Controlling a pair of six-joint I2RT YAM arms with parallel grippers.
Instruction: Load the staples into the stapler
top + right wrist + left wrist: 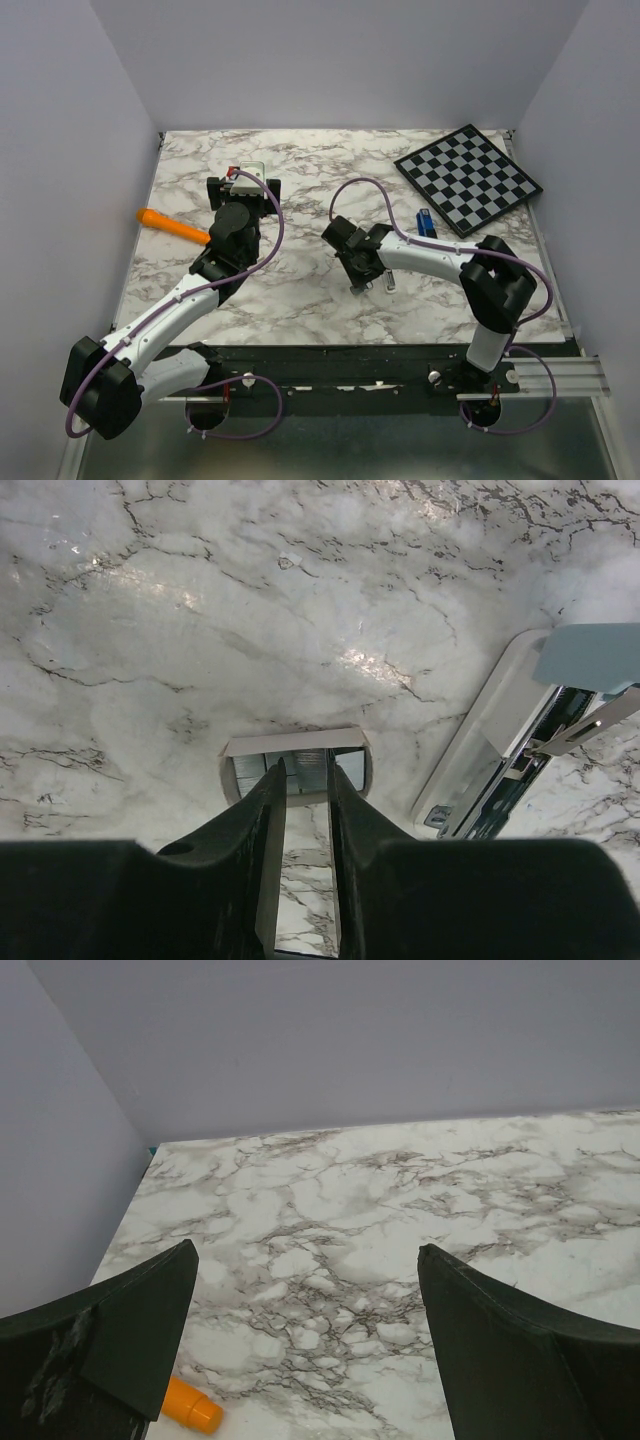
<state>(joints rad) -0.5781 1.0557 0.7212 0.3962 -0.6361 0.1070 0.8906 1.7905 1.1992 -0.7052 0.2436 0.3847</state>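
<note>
The stapler lies hinged open on the marble just right of my right gripper, its silvery channel bared and its light blue top raised at the far right. From above, its silvery end shows beside my right gripper. The staples sit as silvery blocks in a small white card box. My right fingers are drawn close together with their tips down in that box, and one block fills the gap between them. My left gripper hovers wide open over bare marble and holds nothing; it is at back left.
An orange pen-like stick lies left of the left arm, its end showing by the left finger. A chessboard rests at back right, with a small blue object at its near corner. Grey walls enclose the marble table.
</note>
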